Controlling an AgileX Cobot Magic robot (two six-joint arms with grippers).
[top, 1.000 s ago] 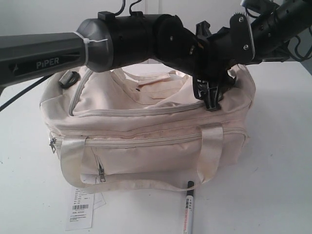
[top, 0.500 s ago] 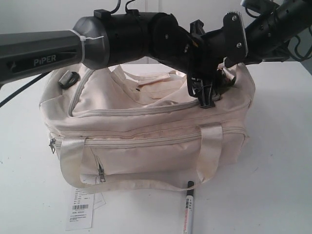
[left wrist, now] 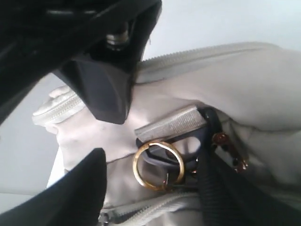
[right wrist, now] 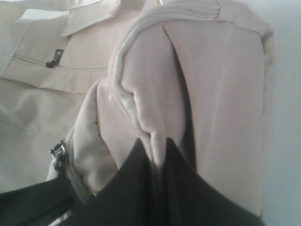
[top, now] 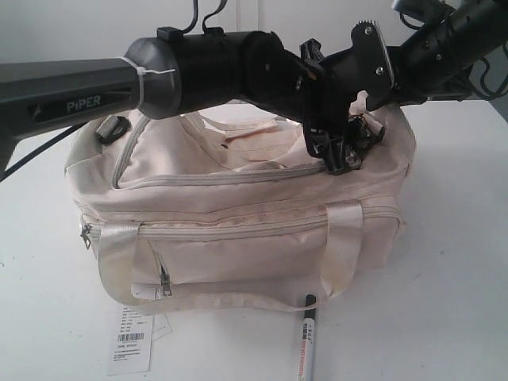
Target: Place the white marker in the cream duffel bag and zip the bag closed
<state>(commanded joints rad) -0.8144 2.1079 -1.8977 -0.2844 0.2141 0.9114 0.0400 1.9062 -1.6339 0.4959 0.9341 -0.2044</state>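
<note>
- My right gripper (right wrist: 157, 147) is pressed together on a fold of fabric at one end of the cream duffel bag (top: 238, 214). The fold stands up between the dark fingertips, with the piped seam curving away from them.
- My left gripper (left wrist: 107, 135) reaches across the top of the bag to that same end, close beside the right one. Its fingers (left wrist: 106, 89) are spread, with cream fabric showing in the gap. I cannot tell whether either pad touches the cloth.
- Just beyond my left fingertips a gold ring (left wrist: 158, 165) hangs on a dark zipper pull, next to a short length of zipper tape.
- The bag sits upright on the white table (top: 444, 278), its front strap handle (top: 341, 246) drooping down the front face to the tabletop.
- The white marker (top: 307, 343) is outside the bag. It lies on the table in front of it, well apart from both grippers, with its black cap pointing toward the bag and just beside the lower run of the strap.
- A paper tag (top: 131, 343) lies flat on the table by the bag's front, toward the other end.
</note>
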